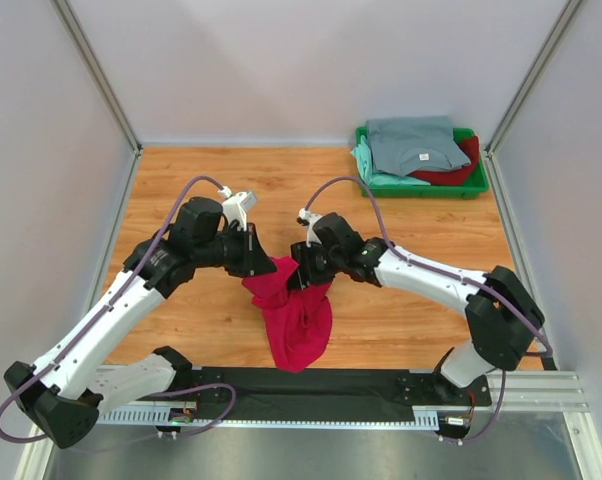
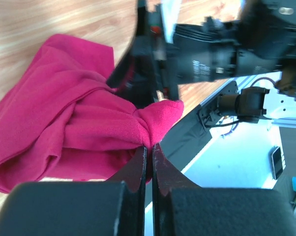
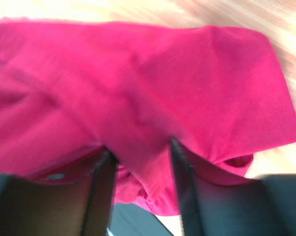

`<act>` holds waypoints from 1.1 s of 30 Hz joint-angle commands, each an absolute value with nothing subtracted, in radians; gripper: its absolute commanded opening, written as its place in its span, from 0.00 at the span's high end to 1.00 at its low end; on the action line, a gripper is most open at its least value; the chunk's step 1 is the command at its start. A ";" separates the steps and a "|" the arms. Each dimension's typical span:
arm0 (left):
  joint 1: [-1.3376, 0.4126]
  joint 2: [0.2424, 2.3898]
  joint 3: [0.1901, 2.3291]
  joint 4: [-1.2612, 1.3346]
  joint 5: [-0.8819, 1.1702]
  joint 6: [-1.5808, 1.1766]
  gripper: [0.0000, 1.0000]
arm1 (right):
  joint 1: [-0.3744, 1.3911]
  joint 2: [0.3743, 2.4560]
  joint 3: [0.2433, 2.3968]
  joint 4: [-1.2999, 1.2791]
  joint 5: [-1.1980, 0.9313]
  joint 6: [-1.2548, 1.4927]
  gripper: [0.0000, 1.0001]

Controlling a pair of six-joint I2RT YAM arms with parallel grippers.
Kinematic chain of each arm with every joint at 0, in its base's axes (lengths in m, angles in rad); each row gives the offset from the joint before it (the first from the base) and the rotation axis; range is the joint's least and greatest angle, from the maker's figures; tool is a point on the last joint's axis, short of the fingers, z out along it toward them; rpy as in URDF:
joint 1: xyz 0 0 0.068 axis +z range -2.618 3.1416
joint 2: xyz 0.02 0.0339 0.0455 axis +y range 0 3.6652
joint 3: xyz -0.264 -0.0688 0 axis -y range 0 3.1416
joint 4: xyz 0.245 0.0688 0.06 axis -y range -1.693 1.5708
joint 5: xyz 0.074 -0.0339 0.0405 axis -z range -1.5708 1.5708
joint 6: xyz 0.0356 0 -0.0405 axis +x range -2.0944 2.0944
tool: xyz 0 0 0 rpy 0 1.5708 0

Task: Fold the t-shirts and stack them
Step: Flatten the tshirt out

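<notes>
Top external: red t-shirt [image 1: 299, 330] bunched, spreading step.
Left gripper [image 2: 149, 147] pinches it; right gripper [image 3: 138, 152] gapes round cloth; I'd regrip a corner.

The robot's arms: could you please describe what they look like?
The left arm and right arm have white rounded links with black joints. A purple cable loops along each. The left pincer and right pincer have flat black fingers.
</notes>
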State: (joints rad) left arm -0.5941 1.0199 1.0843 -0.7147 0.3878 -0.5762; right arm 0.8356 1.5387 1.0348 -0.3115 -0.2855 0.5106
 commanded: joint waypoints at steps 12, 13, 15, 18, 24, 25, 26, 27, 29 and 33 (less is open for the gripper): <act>-0.595 0.764 1.227 -1.115 0.002 -0.561 1.00 | 0.811 1.344 1.190 -0.665 0.065 0.408 1.00; -0.595 0.726 1.241 -1.161 -0.100 -0.572 1.00 | 0.813 1.313 1.206 -0.728 0.054 0.410 1.00; -0.595 0.687 1.293 -1.199 -0.217 -0.586 1.00 | 0.813 1.213 1.212 -0.787 0.022 0.417 0.99; -0.595 0.631 1.351 -1.241 -0.332 -0.597 1.00 | 0.811 1.105 1.183 -0.880 0.014 0.448 1.00; -0.595 0.600 1.387 -1.154 -0.370 -0.563 1.00 | 0.804 0.904 1.104 -0.940 -0.061 0.621 0.98; -0.595 0.615 1.390 -1.125 -0.367 -0.558 1.00 | 0.804 0.900 1.117 -0.957 -0.069 0.627 0.98; -0.595 0.621 1.393 -1.109 -0.358 -0.554 1.00 | 0.804 0.907 1.132 -0.971 -0.074 0.630 0.98; -0.594 0.630 1.391 -1.077 -0.339 -0.540 1.00 | 0.804 0.911 1.161 -0.983 -0.072 0.626 0.97; -0.595 0.663 1.388 -1.052 -0.319 -0.523 1.00 | 0.801 0.923 1.180 -1.008 -0.037 0.583 0.92; -0.595 0.748 1.423 -1.026 -0.281 -0.508 1.00 | 0.700 1.021 1.247 -1.009 0.017 0.471 0.80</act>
State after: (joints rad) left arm -0.6037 0.7025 1.3674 -1.0996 -0.2188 -0.5629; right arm 0.7723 0.9581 1.1702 -0.9207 -0.0788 0.5663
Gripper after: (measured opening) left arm 0.017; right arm 0.200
